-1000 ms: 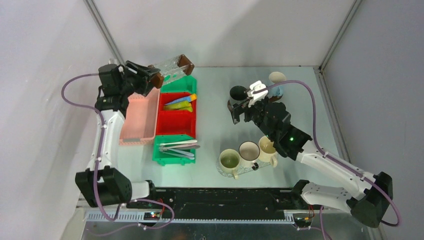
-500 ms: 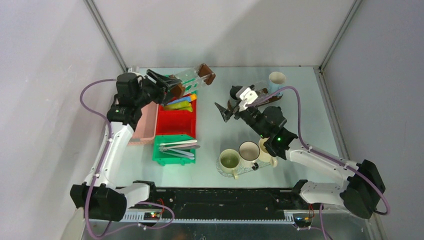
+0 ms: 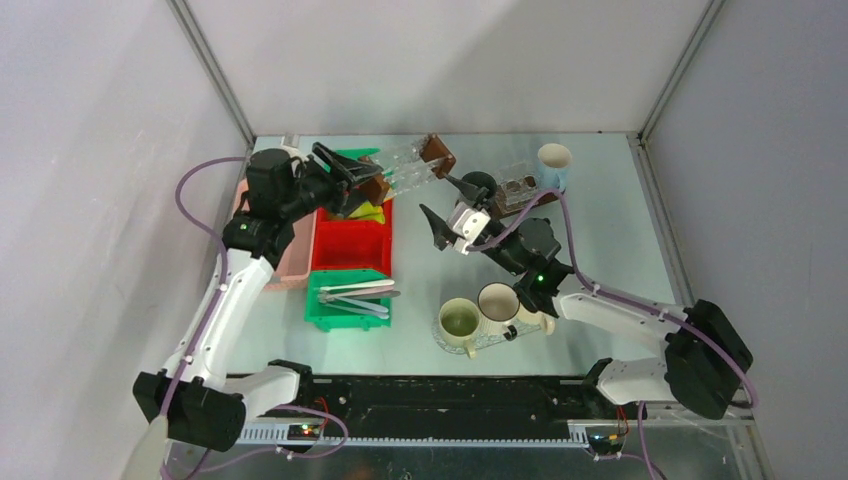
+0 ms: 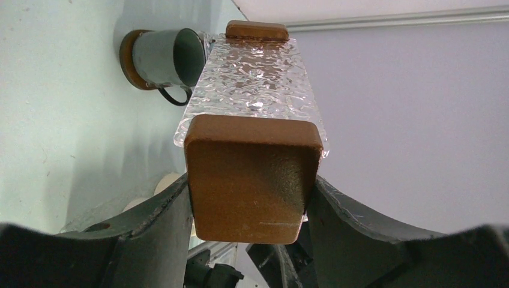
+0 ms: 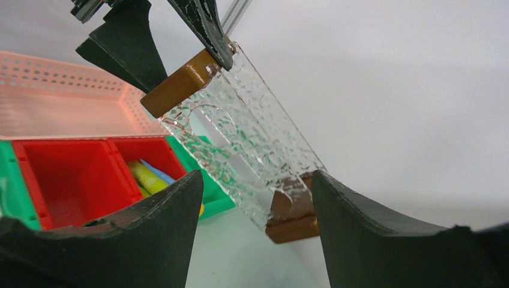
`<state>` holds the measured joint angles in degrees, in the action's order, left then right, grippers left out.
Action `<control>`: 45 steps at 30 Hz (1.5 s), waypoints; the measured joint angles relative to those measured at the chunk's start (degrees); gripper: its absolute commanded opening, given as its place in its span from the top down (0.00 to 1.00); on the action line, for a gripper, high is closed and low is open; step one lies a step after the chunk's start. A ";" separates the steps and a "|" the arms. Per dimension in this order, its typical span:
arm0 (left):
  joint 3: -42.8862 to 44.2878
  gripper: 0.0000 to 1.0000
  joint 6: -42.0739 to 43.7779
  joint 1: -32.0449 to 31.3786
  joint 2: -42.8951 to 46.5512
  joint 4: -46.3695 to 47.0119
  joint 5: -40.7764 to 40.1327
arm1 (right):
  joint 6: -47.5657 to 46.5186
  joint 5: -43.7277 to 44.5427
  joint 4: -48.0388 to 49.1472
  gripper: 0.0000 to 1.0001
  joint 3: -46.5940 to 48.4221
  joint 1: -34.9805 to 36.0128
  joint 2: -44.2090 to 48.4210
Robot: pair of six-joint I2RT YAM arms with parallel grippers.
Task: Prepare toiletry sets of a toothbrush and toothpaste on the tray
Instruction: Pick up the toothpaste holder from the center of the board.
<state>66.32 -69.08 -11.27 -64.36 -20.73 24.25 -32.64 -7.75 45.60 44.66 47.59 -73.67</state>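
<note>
Three mugs [image 3: 497,300] stand in a row nearest the arm bases, right of centre; I cannot tell whether anything is in them. To their left a green bin [image 3: 318,318] holds the pale toothbrushes [image 3: 352,296]. Just beyond it a red bin [image 3: 350,245] has the coloured tubes [image 3: 365,212] lying in its farther compartment. Farther on, the left gripper [image 3: 362,186] pinches one brown end block of a clear tray [image 3: 405,167] and holds it tilted in the air above the bins. The right gripper [image 3: 447,208] faces the tray's other end with its jaws spread wide, gripping nothing. Behind it are a dark mug [image 3: 478,184], a second clear tray [image 3: 515,188] and, at the back, a pale blue mug [image 3: 553,160].

By my judgement the task is at an early stage. The held tray is not yet set down, no brush or tube is seen paired with a mug, and every set is yet to be made up.

The table [image 3: 420,280] is a smooth, pale green-grey sheet. Plain grey-white walls [image 3: 450,60] close it in on three sides, with metal strips at the corners.
</note>
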 measured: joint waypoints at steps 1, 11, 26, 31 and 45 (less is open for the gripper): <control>0.00 1.00 -0.07 -0.46 0.00 0.02 -0.02 | -1.33 -0.26 1.27 0.33 0.00 0.07 -0.85; 0.00 1.00 -0.59 -3.56 0.20 0.00 -0.02 | -11.08 -1.53 8.02 0.38 -0.07 0.07 -6.60; 0.00 1.00 -1.25 -5.66 1.40 0.00 -1.01 | -20.83 0.61 8.07 0.57 0.85 -1.11 -9.05; 0.00 1.00 -1.55 -6.60 1.57 0.11 -1.68 | -21.88 1.14 7.82 0.58 1.46 -1.33 -9.38; -0.33 1.00 -1.57 -8.28 2.67 0.00 -2.23 | -22.88 3.56 8.74 0.45 2.82 -1.62 -9.81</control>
<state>66.00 -70.65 -19.55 -61.69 -20.73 22.02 -55.53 -4.19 54.35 47.48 45.98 -83.48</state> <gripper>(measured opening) 0.650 0.517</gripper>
